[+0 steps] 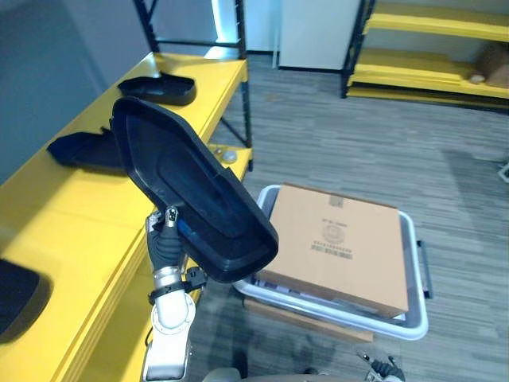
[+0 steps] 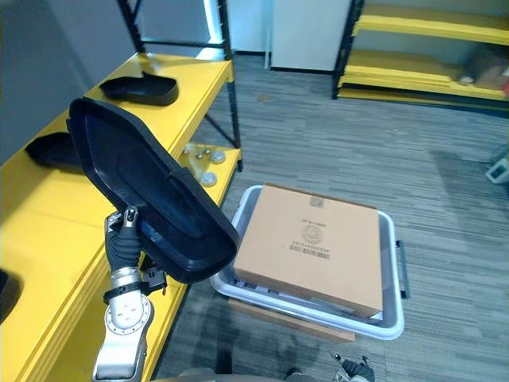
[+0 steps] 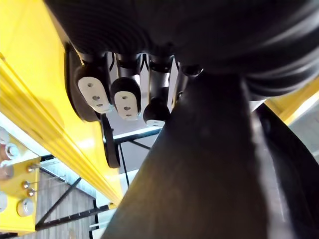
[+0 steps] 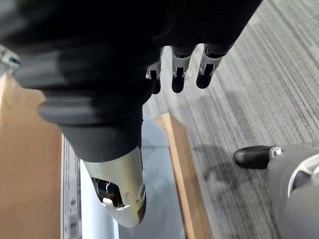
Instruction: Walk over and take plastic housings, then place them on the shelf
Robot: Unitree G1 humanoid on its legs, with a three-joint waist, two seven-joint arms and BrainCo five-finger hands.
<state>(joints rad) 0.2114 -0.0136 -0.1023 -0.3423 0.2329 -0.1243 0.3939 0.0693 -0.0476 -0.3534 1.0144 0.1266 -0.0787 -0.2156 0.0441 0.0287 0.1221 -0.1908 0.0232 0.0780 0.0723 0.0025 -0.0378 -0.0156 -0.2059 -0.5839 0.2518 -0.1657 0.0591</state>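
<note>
Plastic housing (image 1: 191,187): black and shell-shaped, raised off every surface and tilted, hollow side towards the camera. Its upper end is over the shelf edge and its lower end hangs out towards the tote.
Left hand (image 1: 165,239): clamped on the housing's lower edge from beneath. In the left wrist view the fingers (image 3: 124,97) curl in against the dark plastic.
Shelf (image 1: 79,215): a yellow top running along the robot's left, directly under and beside the held part.
Far housing (image 1: 159,86): lying flat on the shelf near its far end.
Middle housing (image 1: 83,150): flat on the shelf, partly behind the raised part, apart from the far one.
Near dark shape (image 1: 16,298): on the shelf at the picture's edge. It is probably another housing, but it is cut off.
Cardboard box (image 1: 338,247): closed, lying in the tote just right of the held part.
Tote (image 1: 417,318): pale grey, on the floor beside the shelf.
Right hand (image 4: 180,69): hanging low over the grey floor (image 4: 259,89), fingers straight and slack, holding nothing.
</note>
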